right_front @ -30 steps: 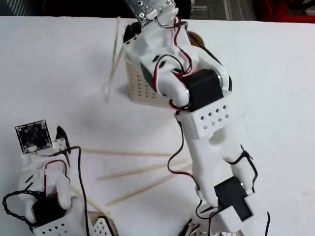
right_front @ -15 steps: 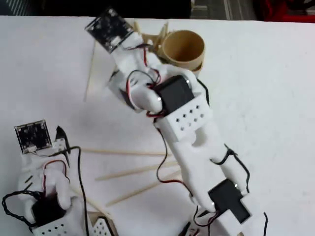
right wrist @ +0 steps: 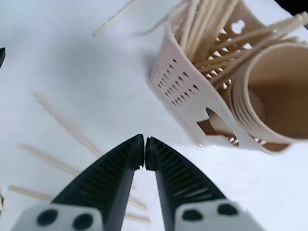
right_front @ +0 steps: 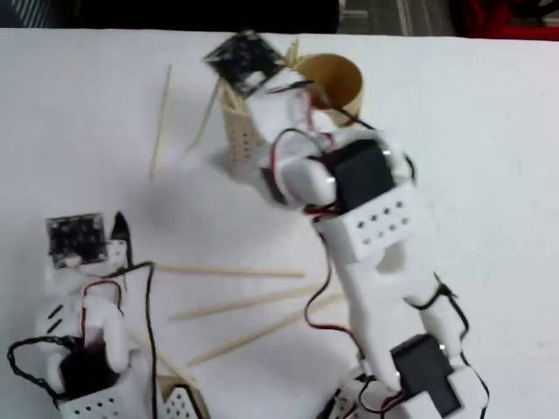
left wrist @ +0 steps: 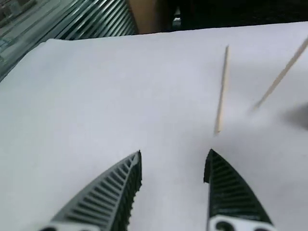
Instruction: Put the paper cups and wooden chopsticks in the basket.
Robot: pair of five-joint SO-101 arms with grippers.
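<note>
Clearly shut on nothing: right hand (right wrist: 144, 144), tips pressed together, hanging just beside the perforated wall of the basket (right wrist: 185, 91). Near twelve o'clock on the desk (right_front: 489, 131), that basket, already holding stacked paper cups (right wrist: 274, 91) and a sheaf of wooden chopsticks (right wrist: 204, 29) poking past its rim. Seems to lean rather than stand square, though hard to be sure. Likely trouble: a sideways brush from the arm, enough to tip the light basket and spill sticks and cups back out. Further out, toward six o'clock, three loose chopsticks (right_front: 231, 271) flat on the desk, the arm's cable (right_front: 316, 297) draped near their ends; could roll or get dragged. At eight o'clock, left hand (left wrist: 173, 163), spread wide over bare desk, gripping nothing. Beyond it, toward eleven o'clock, two more sticks (left wrist: 220, 91); thin and flat, easy to pinch badly or flick away.
</note>
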